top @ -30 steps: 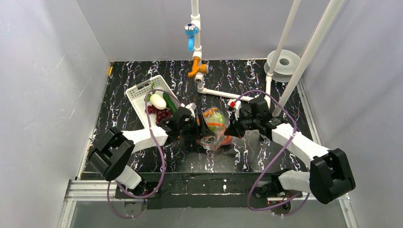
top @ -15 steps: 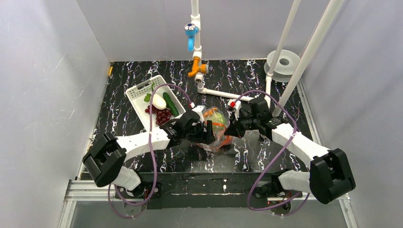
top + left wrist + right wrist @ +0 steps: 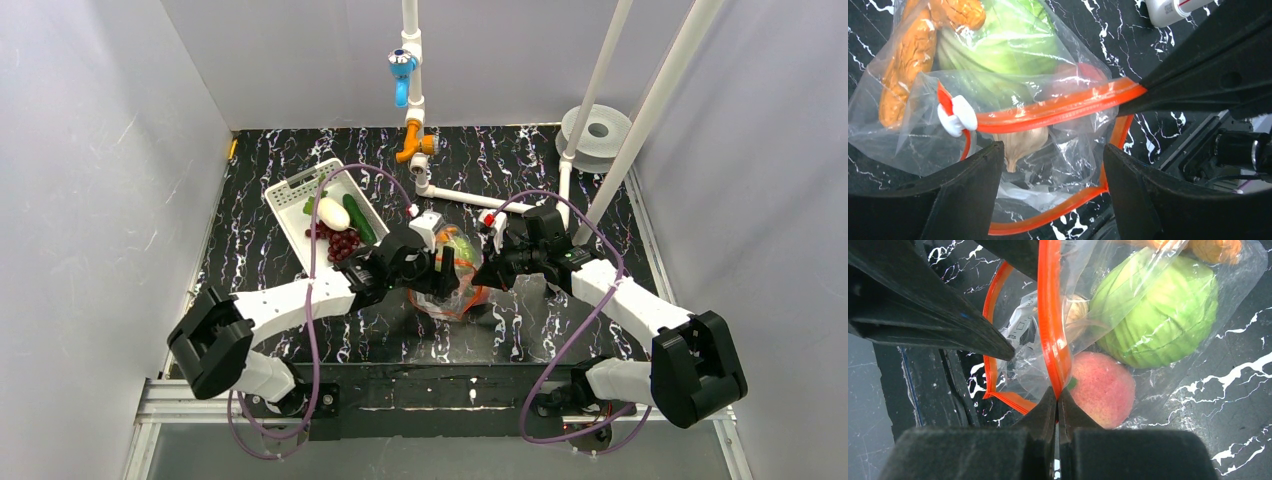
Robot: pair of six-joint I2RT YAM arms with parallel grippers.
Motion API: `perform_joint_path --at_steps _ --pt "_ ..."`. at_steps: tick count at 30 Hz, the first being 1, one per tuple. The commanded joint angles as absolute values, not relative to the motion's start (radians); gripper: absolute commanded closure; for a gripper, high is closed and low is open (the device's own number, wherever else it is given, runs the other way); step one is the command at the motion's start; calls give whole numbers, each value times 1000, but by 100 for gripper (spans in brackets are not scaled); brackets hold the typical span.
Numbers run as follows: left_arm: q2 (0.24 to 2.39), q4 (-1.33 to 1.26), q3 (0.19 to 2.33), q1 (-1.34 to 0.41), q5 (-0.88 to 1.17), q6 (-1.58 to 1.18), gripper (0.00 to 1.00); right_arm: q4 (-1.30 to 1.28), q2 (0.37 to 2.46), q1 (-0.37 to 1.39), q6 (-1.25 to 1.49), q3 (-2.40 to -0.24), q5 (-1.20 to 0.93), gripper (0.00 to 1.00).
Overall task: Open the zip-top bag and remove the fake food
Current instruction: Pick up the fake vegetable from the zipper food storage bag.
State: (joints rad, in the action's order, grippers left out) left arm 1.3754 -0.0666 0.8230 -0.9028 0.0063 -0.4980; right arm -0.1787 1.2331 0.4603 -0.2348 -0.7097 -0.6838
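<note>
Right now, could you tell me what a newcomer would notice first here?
The clear crinkly plastic bag with an orange-red zip strip, mid-scene: the right pincer shut on its strip, the left pincer open at its mouth. A green round plastic vegetable shows inside; a white slotted plastic basket sits back left.

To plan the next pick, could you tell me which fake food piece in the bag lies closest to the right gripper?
The pink-red peach, right beside the right gripper where it pinches the zip-top bag; the green round vegetable sits farther off.
</note>
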Motion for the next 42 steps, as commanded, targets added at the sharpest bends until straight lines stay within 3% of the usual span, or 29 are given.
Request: perform_joint_path --at_steps 1,17,29,32,38,42 --pt "1435 -39 885 -907 -30 -442 29 -176 1230 465 -241 -721 -697 99" --pt "1540 -8 915 -904 -86 -390 43 -176 1235 466 -241 -723 -702 99" --pt "1642 -35 943 -904 -71 -364 43 -176 1240 468 -242 -723 -702 99" --pt "1659 -37 951 -904 -68 -362 51 -176 1238 468 -244 -723 -699 99" --pt "1621 -49 939 -903 -53 -360 79 -178 1238 468 -244 -724 -699 99" --pt "1533 -66 897 -903 -32 -370 88 -179 1235 468 -244 -724 -695 99"
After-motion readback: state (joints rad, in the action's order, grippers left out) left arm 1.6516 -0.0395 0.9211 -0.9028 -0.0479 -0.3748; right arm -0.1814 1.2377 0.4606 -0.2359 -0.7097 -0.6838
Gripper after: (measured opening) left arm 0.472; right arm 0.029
